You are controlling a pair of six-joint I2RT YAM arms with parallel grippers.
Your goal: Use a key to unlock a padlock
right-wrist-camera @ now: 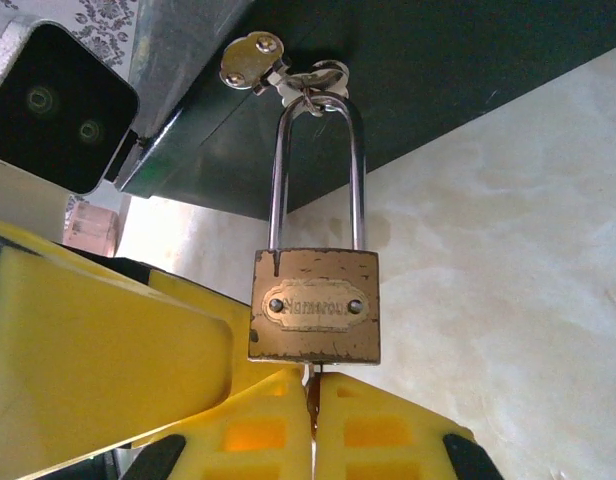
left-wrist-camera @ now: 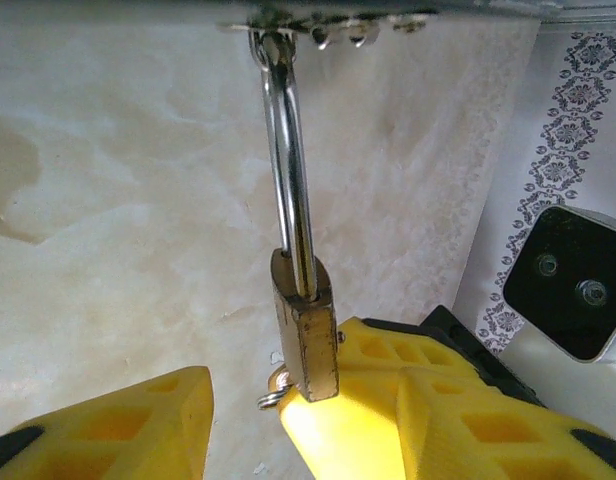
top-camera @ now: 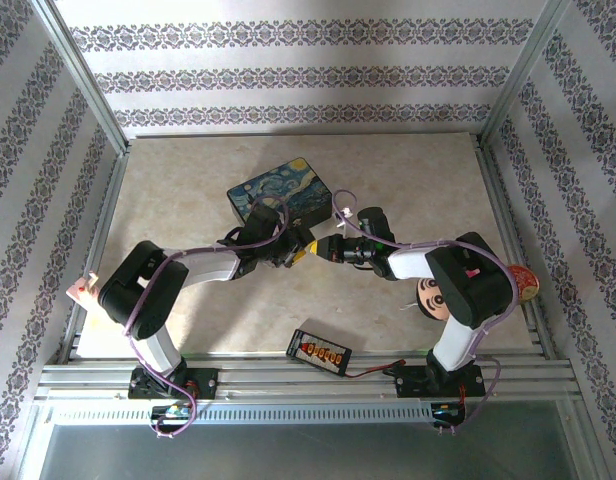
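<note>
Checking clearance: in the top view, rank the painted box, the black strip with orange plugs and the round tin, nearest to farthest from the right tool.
1. Painted box, just beyond the right tool.
2. Black strip, toward the near edge.
3. Round tin, far right.

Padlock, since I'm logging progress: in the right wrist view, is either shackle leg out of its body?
No, both shackle legs enter the padlock body.

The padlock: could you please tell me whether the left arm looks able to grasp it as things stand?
Probably yes: the padlock sits between the open left tool's fingers, close to one, with nothing blocking.
</note>
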